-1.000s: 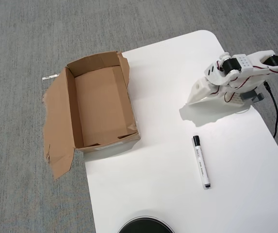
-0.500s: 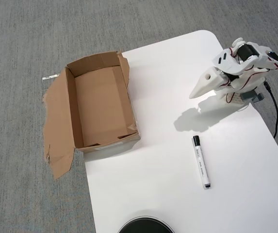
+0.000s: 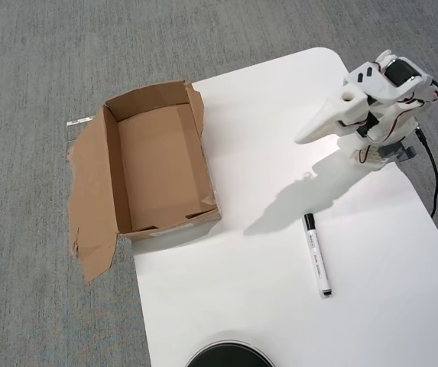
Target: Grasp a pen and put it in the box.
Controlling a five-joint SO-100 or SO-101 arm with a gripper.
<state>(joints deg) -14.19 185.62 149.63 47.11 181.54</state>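
The pen (image 3: 316, 254) is a slim white marker with a black cap. It lies flat on the white table (image 3: 280, 306), cap toward the far side, below the arm. The box (image 3: 160, 167) is brown cardboard, open-topped and empty. It stands at the table's left edge with a ragged flap (image 3: 91, 206) spread over the carpet. My gripper (image 3: 304, 137) is at the upper right on the folded white arm, pointing left. Its fingers are together and hold nothing. It is well above the pen and far to the right of the box.
The arm's base (image 3: 383, 145) sits at the table's right edge with a black cable (image 3: 433, 180) trailing down. A black round object (image 3: 228, 356) shows at the bottom edge. Grey carpet (image 3: 35, 76) surrounds the table.
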